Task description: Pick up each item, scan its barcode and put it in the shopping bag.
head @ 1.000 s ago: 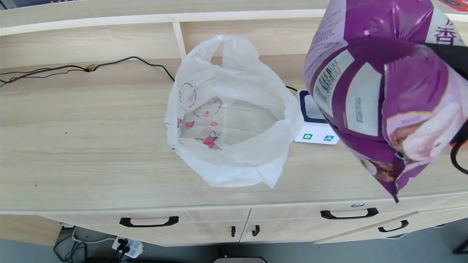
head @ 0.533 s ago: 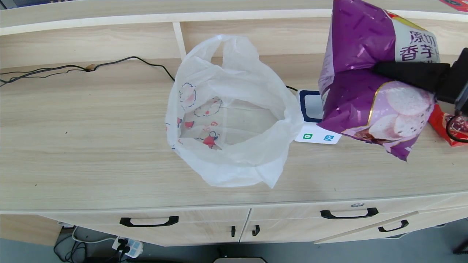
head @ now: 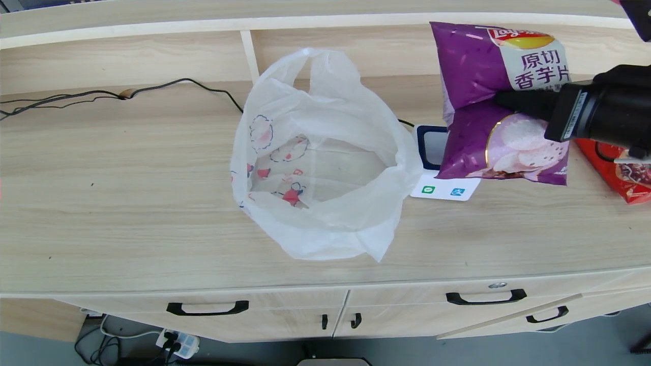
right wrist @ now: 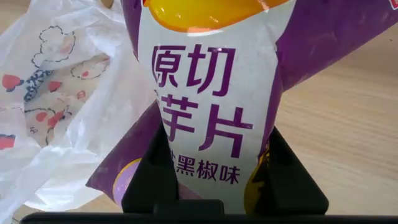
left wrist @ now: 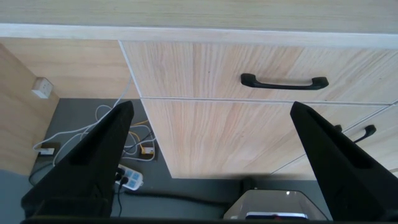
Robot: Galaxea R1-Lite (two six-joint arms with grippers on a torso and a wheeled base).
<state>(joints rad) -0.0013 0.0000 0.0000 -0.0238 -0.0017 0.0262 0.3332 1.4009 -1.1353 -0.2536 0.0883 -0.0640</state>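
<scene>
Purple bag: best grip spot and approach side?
Probably the middle of the purple bag, pinched from the robot's right, as the right gripper has it: the puffy pack creases into a waist there, hangs upright, and its left side faces the shopping bag unobstructed.

Bright, even light washes the pale counter (head: pixel 127 203), with only a faint soft shadow beside the shopping bag (head: pixel 315 152), a mild sheen on the purple chip bag (head: pixel 473 76), and the counter's near edge bowing toward left and right.
</scene>
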